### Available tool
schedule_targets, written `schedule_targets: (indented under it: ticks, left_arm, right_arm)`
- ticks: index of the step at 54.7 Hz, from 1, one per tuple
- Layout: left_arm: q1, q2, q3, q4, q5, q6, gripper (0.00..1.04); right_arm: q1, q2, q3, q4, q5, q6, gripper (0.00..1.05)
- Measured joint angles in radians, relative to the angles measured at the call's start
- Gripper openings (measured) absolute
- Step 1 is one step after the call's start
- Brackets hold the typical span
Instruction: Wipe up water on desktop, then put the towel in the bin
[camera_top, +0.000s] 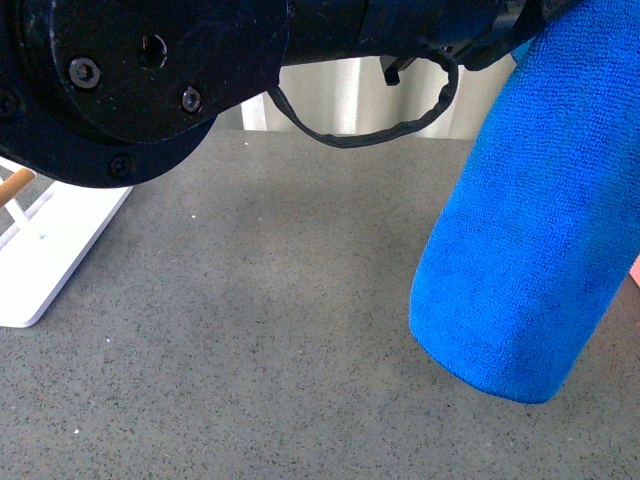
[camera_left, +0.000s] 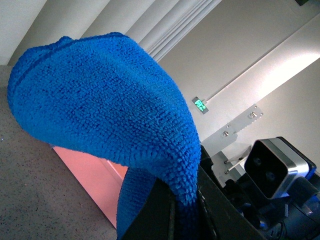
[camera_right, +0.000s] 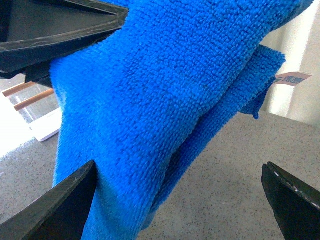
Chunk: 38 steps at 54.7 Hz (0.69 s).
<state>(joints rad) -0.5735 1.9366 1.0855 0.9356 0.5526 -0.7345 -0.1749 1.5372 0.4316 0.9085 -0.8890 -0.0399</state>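
The blue towel (camera_top: 530, 230) hangs in a thick fold over the right side of the grey speckled desktop (camera_top: 250, 330), lifted clear of it. My left gripper (camera_left: 177, 210) is shut on the towel (camera_left: 100, 100), which drapes over its fingers. Just beyond and below the cloth is the pink bin (camera_left: 92, 175); in the front view only a sliver of the bin (camera_top: 635, 268) shows at the right edge. My right gripper (camera_right: 180, 195) stands open low over the desktop (camera_right: 225, 165). The hanging towel (camera_right: 150, 100) lies against one of its fingers (camera_right: 75, 195).
A white rack base (camera_top: 50, 250) with wooden bars stands at the left on the desktop, also seen as the rack (camera_right: 30, 95) in the right wrist view. My left arm (camera_top: 150, 70) and a looping cable (camera_top: 370, 130) fill the top of the front view.
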Motion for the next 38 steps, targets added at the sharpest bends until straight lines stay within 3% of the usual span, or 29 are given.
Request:
schedule_targets:
  ticks: [20, 27, 38]
  left_arm:
    - [-0.014, -0.016, 0.011, -0.001, -0.009, -0.02, 0.04]
    - [-0.018, -0.016, 0.013, -0.001, -0.011, -0.035, 0.04]
    - [-0.027, -0.016, 0.014, -0.001, -0.011, -0.045, 0.04]
  right_arm:
    - [0.105, 0.116, 0.047, 0.124, 0.073, 0.143, 0.95]
    - [0.124, 0.126, 0.061, 0.14, 0.087, 0.158, 0.79]
    - [0.151, 0.137, 0.085, 0.159, 0.109, 0.187, 0.42]
